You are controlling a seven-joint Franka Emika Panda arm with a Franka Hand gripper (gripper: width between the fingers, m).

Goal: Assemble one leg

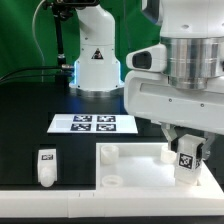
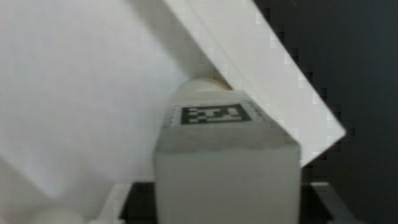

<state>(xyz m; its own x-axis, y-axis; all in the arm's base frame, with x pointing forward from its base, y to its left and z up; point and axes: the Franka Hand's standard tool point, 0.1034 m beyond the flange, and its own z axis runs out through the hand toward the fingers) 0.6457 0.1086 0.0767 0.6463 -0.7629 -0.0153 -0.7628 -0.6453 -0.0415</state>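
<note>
- Exterior view shows us first the black worktop [image 1: 30, 130], with the marker board [image 1: 93, 124] lying flat near its middle.
- Next in size is the large white panel [image 1: 135, 172] with a raised rim, at the front toward the exterior view's right; one round socket sits in its near-left corner area.
- Above the panel's near right corner we see the gripper [image 1: 186, 152], closed around the leg [image 1: 186, 160], which is upright with its tag facing the camera.
- In the wrist view the leg [image 2: 221, 150] fills the middle, tag on top, and the rim of the panel [image 2: 249, 60] runs diagonally just behind it.
- One more spare leg [image 1: 45, 165] lies on its side alone on the worktop at the exterior view's left, well apart from the panel.
- We judge the step in hand is seating the leg in the corner hole: keep it vertical, turn it without side force to screw it in, then let go and grip again.
</note>
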